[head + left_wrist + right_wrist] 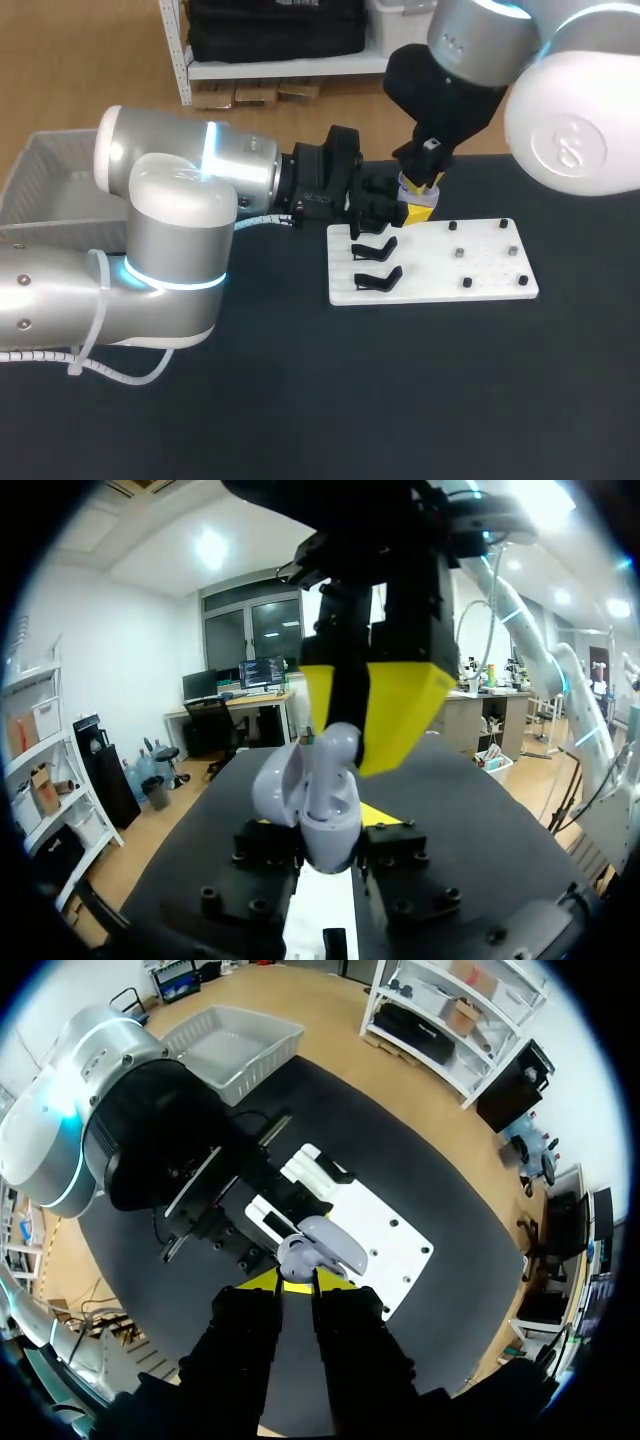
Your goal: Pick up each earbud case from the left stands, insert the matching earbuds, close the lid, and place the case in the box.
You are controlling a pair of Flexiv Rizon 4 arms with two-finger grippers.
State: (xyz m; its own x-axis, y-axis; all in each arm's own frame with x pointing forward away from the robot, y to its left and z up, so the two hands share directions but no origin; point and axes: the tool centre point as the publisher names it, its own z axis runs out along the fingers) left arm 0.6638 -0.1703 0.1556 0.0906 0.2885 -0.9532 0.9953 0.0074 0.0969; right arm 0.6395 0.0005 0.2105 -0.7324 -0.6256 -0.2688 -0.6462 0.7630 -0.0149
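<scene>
Tips of the right tool [296, 1282] pinch narrow on what looks like an earbud [338, 752], pointed down into the case [330, 845]. The left tool [326, 825] clamps that case from both sides, its lid [278, 785] tipped open, likely steadying it for loading above the white board [480, 272] on the counter [400, 400]. The box [40, 180] sits far left.

Pale lilac-grey earbud case [322, 805]; bright yellow fingertips [405, 705]; white board [480, 275] carrying black stands [377, 279]; dark navy table [420, 400]; light grey basket [40, 180].
</scene>
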